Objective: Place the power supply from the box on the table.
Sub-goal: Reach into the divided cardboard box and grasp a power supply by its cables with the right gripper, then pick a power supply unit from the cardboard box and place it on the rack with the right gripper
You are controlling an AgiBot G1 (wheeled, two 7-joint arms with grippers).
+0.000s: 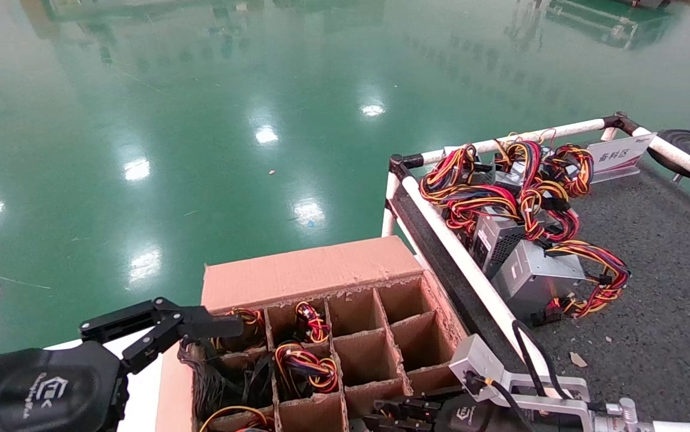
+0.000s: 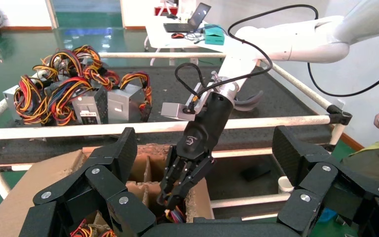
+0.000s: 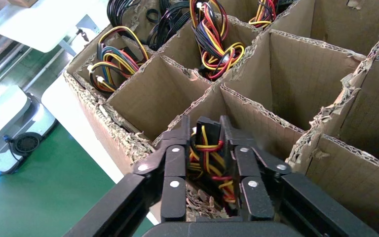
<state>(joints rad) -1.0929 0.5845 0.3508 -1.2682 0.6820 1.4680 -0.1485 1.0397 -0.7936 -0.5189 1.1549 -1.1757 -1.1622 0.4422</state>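
While the right gripper (image 3: 209, 148) pinches the power supply's wires (image 3: 208, 150) inside a near cell of the box (image 1: 315, 273), lifting risks slippage or snagging on dividers (image 3: 256, 106); the left gripper (image 1: 201, 329) hangs spread beside the box.

surface: dark grey speckled tabletop (image 1: 669, 282), white tube rails (image 1: 459, 255) | on it: cluster of silver-grey metal power supplies (image 1: 534, 279) with red-yellow wire bundles, white label sign (image 1: 618, 155), paper scraps (image 1: 577, 359)
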